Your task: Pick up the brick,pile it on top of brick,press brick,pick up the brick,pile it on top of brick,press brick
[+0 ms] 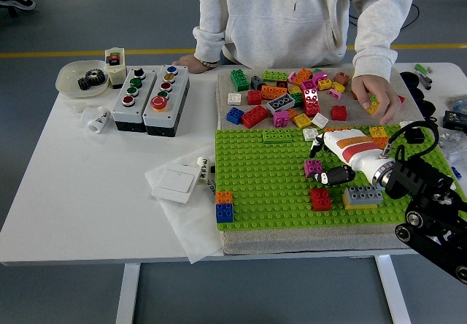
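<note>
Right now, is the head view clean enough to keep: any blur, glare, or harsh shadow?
Head view: sharp and evenly lit, no glare on the white table; only soft shadows under the right hand on the green baseplate; the person's hand over the loose bricks looks crisp, not smeared.

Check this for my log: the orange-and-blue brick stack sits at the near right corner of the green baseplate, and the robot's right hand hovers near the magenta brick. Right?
Not quite. The head view shows the orange-and-blue brick stack at the near left corner of the green baseplate, not the right. The rest holds: the right hand hovers near the magenta brick.
</note>
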Controlling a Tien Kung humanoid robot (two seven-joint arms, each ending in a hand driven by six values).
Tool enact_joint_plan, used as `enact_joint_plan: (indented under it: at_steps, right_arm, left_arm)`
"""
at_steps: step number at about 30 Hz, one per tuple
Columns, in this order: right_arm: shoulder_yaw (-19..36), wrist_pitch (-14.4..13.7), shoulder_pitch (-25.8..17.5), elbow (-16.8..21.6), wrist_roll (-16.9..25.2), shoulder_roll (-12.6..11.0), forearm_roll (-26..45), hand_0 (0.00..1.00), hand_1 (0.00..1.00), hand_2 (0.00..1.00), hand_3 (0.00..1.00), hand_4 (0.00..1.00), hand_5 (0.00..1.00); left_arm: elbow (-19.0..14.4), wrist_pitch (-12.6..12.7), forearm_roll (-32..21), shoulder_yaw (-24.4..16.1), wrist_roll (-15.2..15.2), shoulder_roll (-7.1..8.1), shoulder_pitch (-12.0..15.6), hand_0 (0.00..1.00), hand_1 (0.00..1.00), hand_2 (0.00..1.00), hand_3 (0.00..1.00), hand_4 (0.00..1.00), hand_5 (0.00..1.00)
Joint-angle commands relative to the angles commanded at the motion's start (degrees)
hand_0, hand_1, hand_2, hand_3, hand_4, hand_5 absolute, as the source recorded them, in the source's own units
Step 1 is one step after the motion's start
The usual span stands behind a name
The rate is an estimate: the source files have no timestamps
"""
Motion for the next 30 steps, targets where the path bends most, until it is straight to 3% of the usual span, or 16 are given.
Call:
enact_joint_plan:
  at_steps: [22,30]
  right_arm:
    - [-0.3,0.9,0.4,-4.0,0.8,1.5,1.0,0.615,0.626,0.636,0.559,0.851,0.315]
    - [-0.2,1.5,0.4,-3.8,0.7,1.5,0.9,0.616,0.627,0.642,0.563,0.858,0.32]
  left_arm:
    - [0.0,-0.1,0.6,-0.1,0.1,0.01,0.1,0.777,0.791,0.835,0.622,0.655,0.667]
    - [0.0,-0.2,1.0,-0.3,0.1,0.02,0.1,0.777,0.791,0.835,0.623,0.655,0.667]
